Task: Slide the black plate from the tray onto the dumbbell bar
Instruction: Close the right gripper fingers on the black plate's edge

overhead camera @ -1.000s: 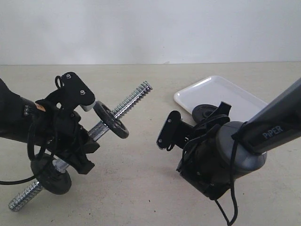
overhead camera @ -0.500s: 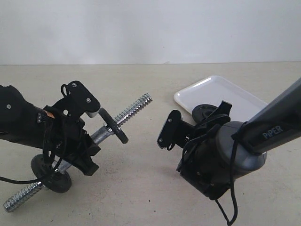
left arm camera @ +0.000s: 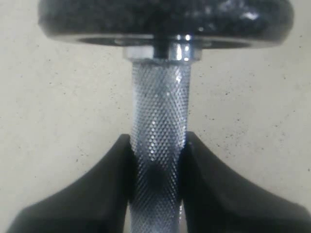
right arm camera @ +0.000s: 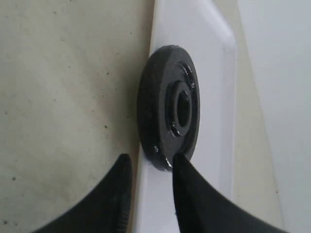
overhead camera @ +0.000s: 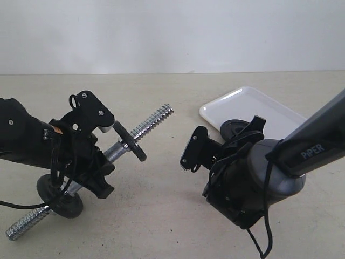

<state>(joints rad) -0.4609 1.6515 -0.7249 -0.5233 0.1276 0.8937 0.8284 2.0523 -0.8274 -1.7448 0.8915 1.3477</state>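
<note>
Black plate (right arm camera: pixel 155 107) and setting, by size: tray (overhead camera: pixel 259 105) carries it flat at one edge; dumbbell bar (overhead camera: pixel 145 125), tilted, pinched mid-shaft by left gripper (left arm camera: pixel 158 141); right gripper (right arm camera: pixel 149 158) is open just short of its rim, not gripping it.

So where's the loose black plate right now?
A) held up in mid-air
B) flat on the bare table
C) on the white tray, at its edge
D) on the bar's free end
C: the black plate sits on the tray at its edge, the right gripper at its rim; the threaded end of the dumbbell bar is bare.
</note>
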